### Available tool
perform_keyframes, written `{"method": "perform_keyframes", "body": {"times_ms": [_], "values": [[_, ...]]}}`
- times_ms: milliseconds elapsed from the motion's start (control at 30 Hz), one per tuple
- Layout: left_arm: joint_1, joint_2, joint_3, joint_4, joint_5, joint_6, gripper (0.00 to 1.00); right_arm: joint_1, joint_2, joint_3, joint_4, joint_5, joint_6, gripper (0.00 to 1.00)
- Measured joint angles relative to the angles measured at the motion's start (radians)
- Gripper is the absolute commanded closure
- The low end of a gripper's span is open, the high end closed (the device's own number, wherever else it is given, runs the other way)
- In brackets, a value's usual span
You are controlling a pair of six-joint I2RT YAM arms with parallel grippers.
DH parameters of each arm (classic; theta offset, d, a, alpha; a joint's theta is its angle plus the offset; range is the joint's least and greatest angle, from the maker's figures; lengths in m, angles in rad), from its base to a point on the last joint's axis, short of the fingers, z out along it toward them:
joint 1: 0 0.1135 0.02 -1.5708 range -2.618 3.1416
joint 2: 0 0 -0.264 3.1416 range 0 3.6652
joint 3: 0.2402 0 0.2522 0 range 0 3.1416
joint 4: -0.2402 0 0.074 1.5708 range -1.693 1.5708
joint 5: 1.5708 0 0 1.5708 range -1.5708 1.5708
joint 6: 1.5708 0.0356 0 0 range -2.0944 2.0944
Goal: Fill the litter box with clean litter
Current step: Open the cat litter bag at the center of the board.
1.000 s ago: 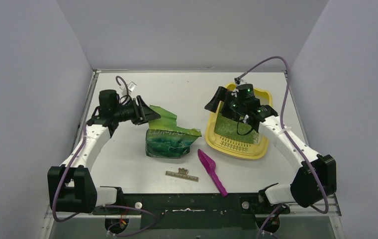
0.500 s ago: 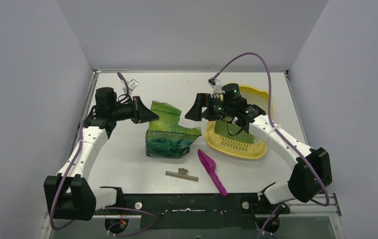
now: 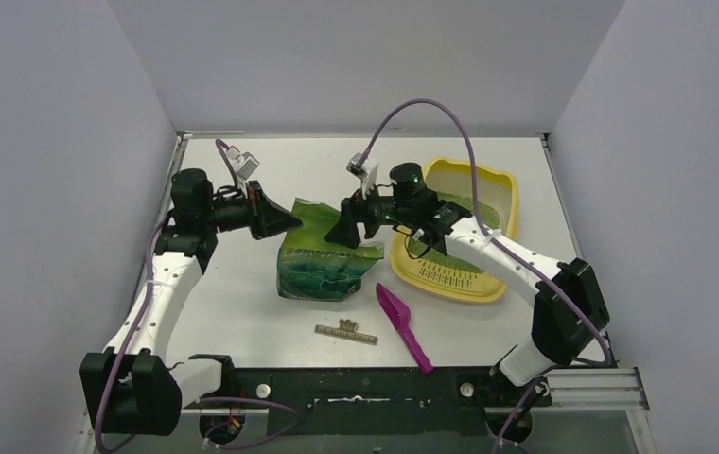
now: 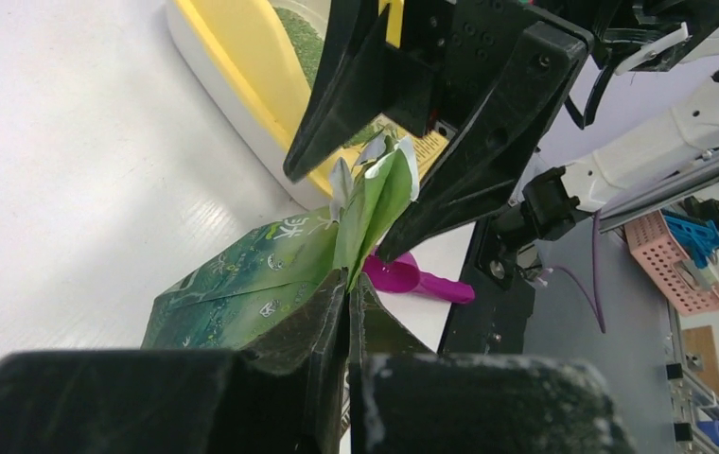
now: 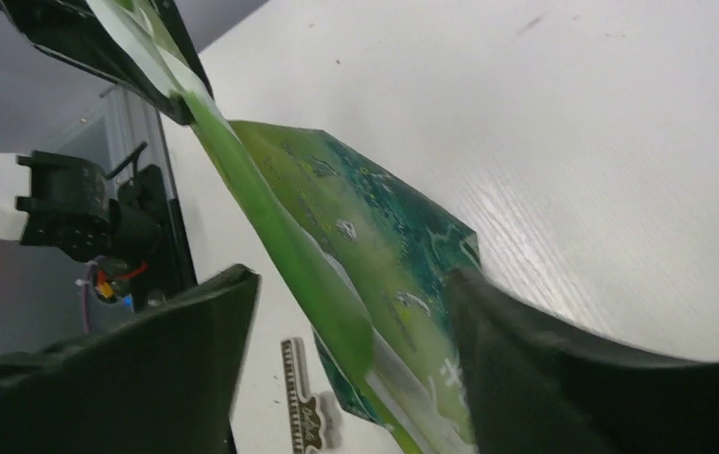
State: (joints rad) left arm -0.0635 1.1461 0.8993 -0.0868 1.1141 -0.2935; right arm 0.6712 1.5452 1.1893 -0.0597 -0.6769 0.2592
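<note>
Pinching the upper left corner of the glossy dark-green plastic bag with white characters, the left gripper is clamping down hard: in the left wrist view its two black fingers are pressing together on the thin green film at the bag's mouth. The bag itself is standing on the white table, its top pulled up into a crumpled peak.

The right gripper is hovering at the bag's upper right corner with its jaws spread wide. In the right wrist view the bag's raised light-green flap is running between the two fingers, with a gap showing on either side, so nothing is being gripped there.

The pale yellow rectangular plastic litter box is lying just to the right of the bag, near it but not touching as far as the overhead view shows; it is sitting behind the right gripper, under that arm's forearm. Its slotted grate strip is facing the near edge. The clean litter, fine light-green granules, is lying inside the box, partly hidden by the arm; the left wrist view is also showing a patch of it beyond the box's yellow wall.

In front of the bag, a magenta plastic scoop is lying on the table toward the right, and a small brown flat strip is lying just beside it.
</note>
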Motion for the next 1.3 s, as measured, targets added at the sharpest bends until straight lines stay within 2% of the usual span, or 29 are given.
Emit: {"method": "perform_keyframes", "body": {"times_ms": [100,133,200,300,367,500,567,633,667,733,767,833,867,933,967,1133,1200,1267,1300], "values": [[0.0,0.019,0.005,0.001,0.029,0.004,1.0,0.019,0.023,0.026,-0.019,-0.027,-0.083,0.86],[0.0,0.023,0.008,0.0,0.037,0.008,0.97,0.024,0.022,0.032,-0.029,-0.038,-0.112,1.0],[0.002,0.023,0.013,-0.007,0.041,0.022,0.76,0.024,0.013,0.04,-0.034,-0.053,-0.172,1.0],[0.004,0.021,0.032,-0.051,0.021,0.078,0.62,0.027,-0.005,0.046,-0.059,-0.043,-0.239,1.0],[0.006,0.019,0.047,-0.101,0.003,0.131,0.57,0.035,-0.01,0.055,-0.08,-0.021,-0.28,1.0],[0.002,0.018,0.068,-0.185,-0.021,0.259,0.54,0.092,-0.011,0.114,-0.161,0.071,-0.39,1.0],[-0.005,0.018,0.068,-0.224,-0.04,0.322,0.56,0.132,-0.011,0.144,-0.194,0.13,-0.438,1.0],[-0.012,0.018,0.068,-0.265,-0.053,0.373,0.65,0.166,-0.017,0.153,-0.211,0.182,-0.474,1.0],[-0.016,0.018,0.068,-0.282,-0.065,0.393,0.71,0.183,-0.022,0.153,-0.218,0.21,-0.489,1.0],[-0.026,0.011,0.067,-0.299,-0.101,0.421,0.93,0.211,-0.032,0.153,-0.23,0.261,-0.511,1.0],[-0.033,0.003,0.062,-0.302,-0.118,0.435,0.97,0.221,-0.035,0.153,-0.233,0.294,-0.512,1.0],[-0.048,-0.029,0.04,-0.298,-0.147,0.456,0.98,0.241,-0.037,0.151,-0.227,0.366,-0.498,1.0],[-0.058,-0.051,0.024,-0.296,-0.172,0.47,0.94,0.254,-0.039,0.151,-0.224,0.405,-0.482,1.0],[-0.08,-0.091,0.002,-0.293,-0.219,0.499,0.78,0.278,-0.052,0.138,-0.217,0.471,-0.451,1.0],[-0.092,-0.106,-0.005,-0.291,-0.236,0.516,0.75,0.287,-0.063,0.131,-0.217,0.493,-0.433,1.0],[-0.114,-0.129,-0.026,-0.284,-0.263,0.555,0.67,0.312,-0.082,0.126,-0.226,0.551,-0.365,1.0],[-0.114,-0.129,-0.032,-0.285,-0.258,0.563,0.77,0.312,-0.082,0.13,-0.238,0.566,-0.35,1.0],[-0.117,-0.127,-0.034,-0.293,-0.251,0.572,0.96,0.312,-0.082,0.132,-0.245,0.578,-0.341,1.0],[-0.12,-0.125,-0.034,-0.296,-0.254,0.578,1.0,0.311,-0.082,0.132,-0.247,0.58,-0.337,1.0]]}}
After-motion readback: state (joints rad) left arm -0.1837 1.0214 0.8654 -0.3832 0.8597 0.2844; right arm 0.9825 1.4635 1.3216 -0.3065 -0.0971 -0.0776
